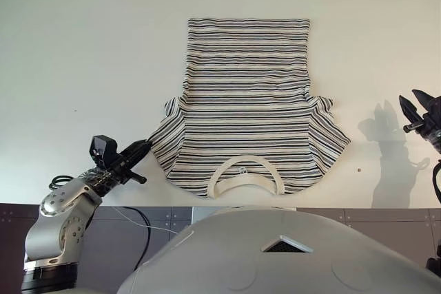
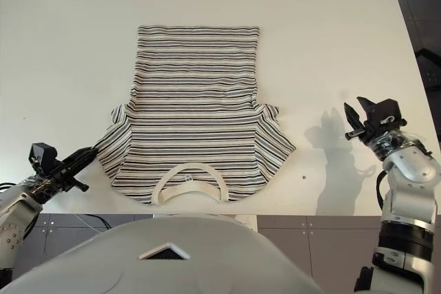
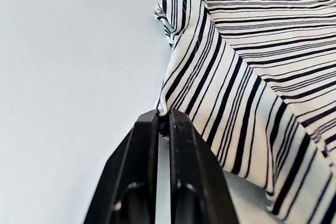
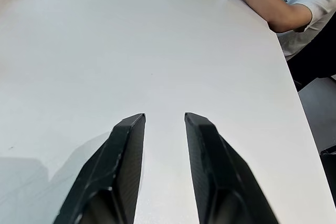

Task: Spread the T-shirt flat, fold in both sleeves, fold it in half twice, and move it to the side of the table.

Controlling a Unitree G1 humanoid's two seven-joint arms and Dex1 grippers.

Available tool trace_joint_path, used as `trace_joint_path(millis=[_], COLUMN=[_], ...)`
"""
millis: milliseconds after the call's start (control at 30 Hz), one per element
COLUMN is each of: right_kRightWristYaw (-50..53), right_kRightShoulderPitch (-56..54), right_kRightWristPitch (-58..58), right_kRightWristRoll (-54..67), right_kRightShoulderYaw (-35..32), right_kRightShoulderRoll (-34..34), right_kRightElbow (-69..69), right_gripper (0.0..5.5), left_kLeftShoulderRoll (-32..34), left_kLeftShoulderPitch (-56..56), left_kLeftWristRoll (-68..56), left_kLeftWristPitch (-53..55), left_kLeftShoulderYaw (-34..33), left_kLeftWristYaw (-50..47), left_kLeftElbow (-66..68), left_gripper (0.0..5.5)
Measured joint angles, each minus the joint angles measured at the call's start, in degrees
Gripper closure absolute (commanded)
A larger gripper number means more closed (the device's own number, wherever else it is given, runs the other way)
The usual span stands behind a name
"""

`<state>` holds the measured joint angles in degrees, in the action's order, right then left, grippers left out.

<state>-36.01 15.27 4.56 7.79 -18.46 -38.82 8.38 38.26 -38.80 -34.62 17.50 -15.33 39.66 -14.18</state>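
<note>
1. The black-and-white striped fabric T-shirt [image 1: 248, 94] is lying at the centre of the left eye view on the white table [image 1: 83, 46]. Its cream ribbed collar [image 1: 244, 170] is pointing toward the lower edge of the frame and its hem toward the top.
2. The body panel is lying flat. The left sleeve [image 1: 169, 141], at lower left of centre, and the right sleeve [image 1: 329, 135], at lower right of centre, are both fanning outward with slight bunching.
3. The left gripper [image 1: 143, 147], at the lower left of the frame, is touching the outer edge of the left sleeve. In the left wrist view its fingers [image 3: 181, 129] are pressing together and pinching a fold of the striped fabric.
4. The right gripper [image 2: 350, 120], at the right of the right eye view, is hovering over bare table well apart from the right sleeve. Its fingers are standing spread and holding nothing.
5. Judgement: the spreading step is looking essentially complete, and the sleeve-fold step is starting on the left side.
6. Judgement: the next move is calling for the pinched edge to be lifted and carried inward over the striped body without dragging the body panel, and for the right gripper to be brought to the right sleeve.
</note>
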Motion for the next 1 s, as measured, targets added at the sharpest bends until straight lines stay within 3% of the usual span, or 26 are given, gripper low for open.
trace_joint_path(millis=[233,400,1000], right_kRightWristYaw=[0.6,1.2,2.2], right_kRightShoulderPitch=[0.7,0.8,-2.8], right_kRightWristPitch=[0.8,0.9,1.4], right_kRightWristRoll=[-1.0,-1.3,-3.0], right_kRightShoulderYaw=[0.6,1.5,6.0], right_kRightShoulderRoll=[0.1,0.5,1.3], right_kRightElbow=[0.0,0.0,2.2], right_gripper=[4.13,4.13,4.13], left_kLeftShoulderRoll=[0.8,1.0,3.6], left_kLeftShoulderPitch=[1.2,1.6,11.0], left_kLeftWristRoll=[-5.6,-5.5,26.5], left_kLeftWristPitch=[-0.1,0.4,-10.3], left_kLeftShoulderYaw=[-4.8,-4.1,20.5], left_kLeftWristYaw=[11.2,12.3,11.1], left_kLeftElbow=[-5.4,-12.5,-13.4], left_gripper=[5.38,5.38,5.38])
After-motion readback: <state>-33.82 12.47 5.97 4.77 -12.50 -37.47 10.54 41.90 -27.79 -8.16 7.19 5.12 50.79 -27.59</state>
